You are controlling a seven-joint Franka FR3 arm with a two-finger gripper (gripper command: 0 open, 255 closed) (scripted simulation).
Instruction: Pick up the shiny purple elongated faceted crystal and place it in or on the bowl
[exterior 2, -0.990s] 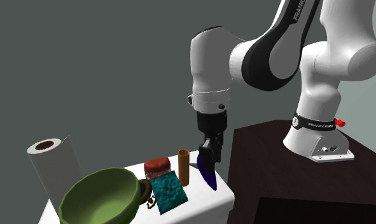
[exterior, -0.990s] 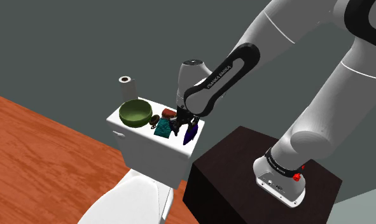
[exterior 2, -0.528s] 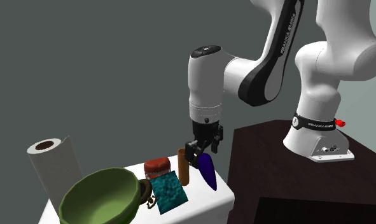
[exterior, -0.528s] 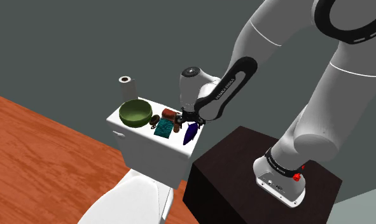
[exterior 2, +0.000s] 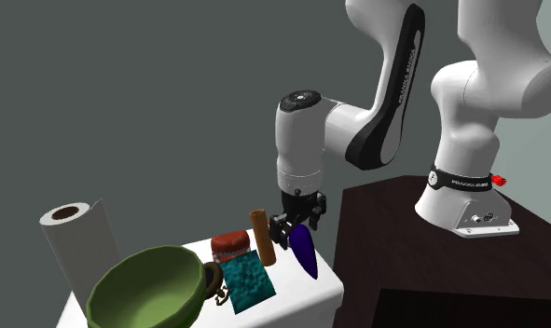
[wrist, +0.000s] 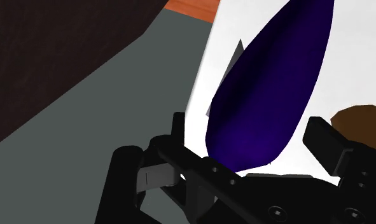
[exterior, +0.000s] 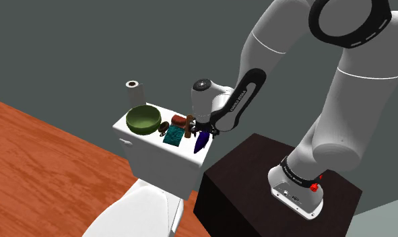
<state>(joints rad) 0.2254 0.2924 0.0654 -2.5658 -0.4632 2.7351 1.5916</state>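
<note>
The all-black two-finger gripper [exterior 2: 296, 229] hangs at the centre of the second exterior view. Its fingers stand apart, straddling the upper end of the shiny dark-purple elongated pointed crystal [exterior 2: 307, 253], and in the wrist view neither finger plainly presses it. The crystal lies on the white toilet-tank lid [exterior 2: 301, 291], just below the gripper. The empty round green bowl [exterior 2: 152, 253] sits at lower left, well apart. By my judgement, closing, lifting, carrying and placing are all left to do.
</note>
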